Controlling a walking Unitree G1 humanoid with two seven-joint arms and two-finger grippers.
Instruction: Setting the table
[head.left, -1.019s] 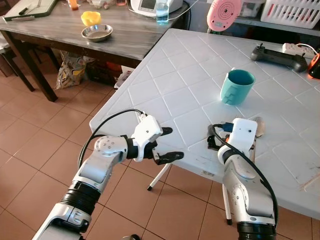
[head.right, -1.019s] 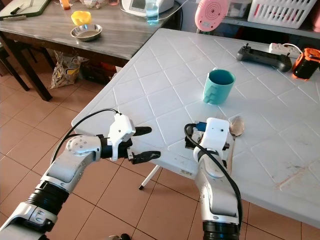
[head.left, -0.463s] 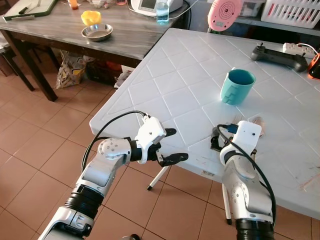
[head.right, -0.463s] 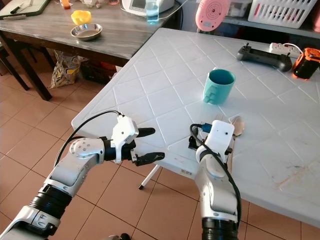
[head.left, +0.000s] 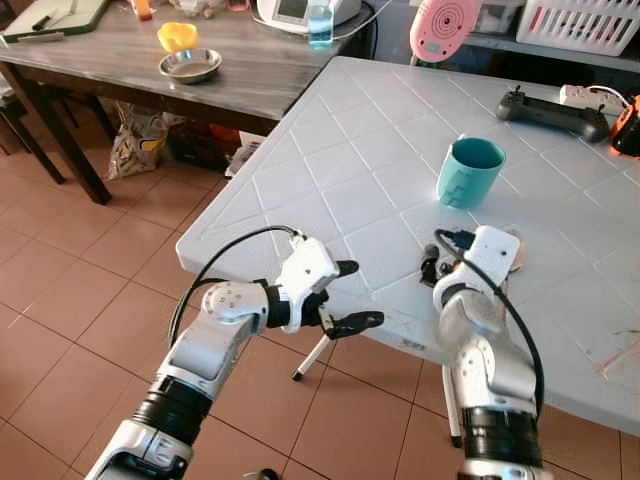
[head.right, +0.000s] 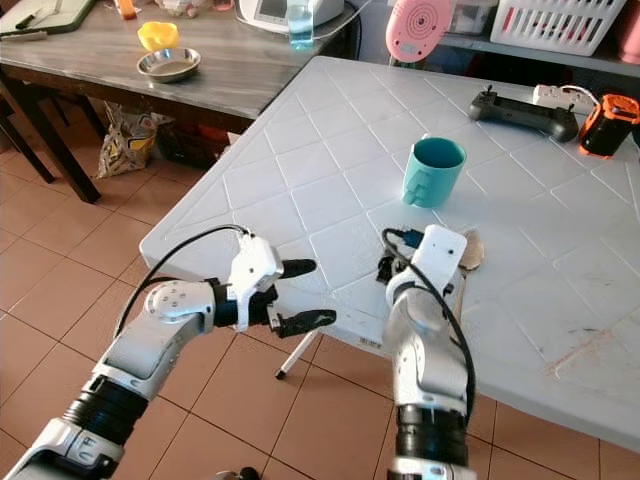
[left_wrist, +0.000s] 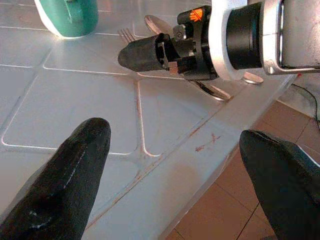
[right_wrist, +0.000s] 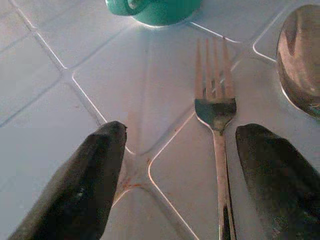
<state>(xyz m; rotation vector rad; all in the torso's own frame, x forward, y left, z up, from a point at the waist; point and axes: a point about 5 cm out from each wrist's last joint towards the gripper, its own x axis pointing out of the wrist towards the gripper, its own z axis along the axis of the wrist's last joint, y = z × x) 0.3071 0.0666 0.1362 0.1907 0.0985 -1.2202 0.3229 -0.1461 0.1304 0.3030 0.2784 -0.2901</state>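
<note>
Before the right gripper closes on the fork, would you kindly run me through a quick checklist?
1. Right gripper open: ok.
2. Fork between its fingers: ok, handle nearer one finger.
3. Spoon outside the fingers: ok, but close beside the fork.
4. Cup apart from the fork: ok.
5. Left gripper out of the way: ok, open at the table edge.
6. Fingertips touching the table: cannot tell.

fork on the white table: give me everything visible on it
The fork looks like shiny metal, four tines and a slim handle, lying flat on the white table, tines toward the teal cup. A spoon lies beside it. The right gripper hovers open above the handle, fingers either side, not touching.
</note>
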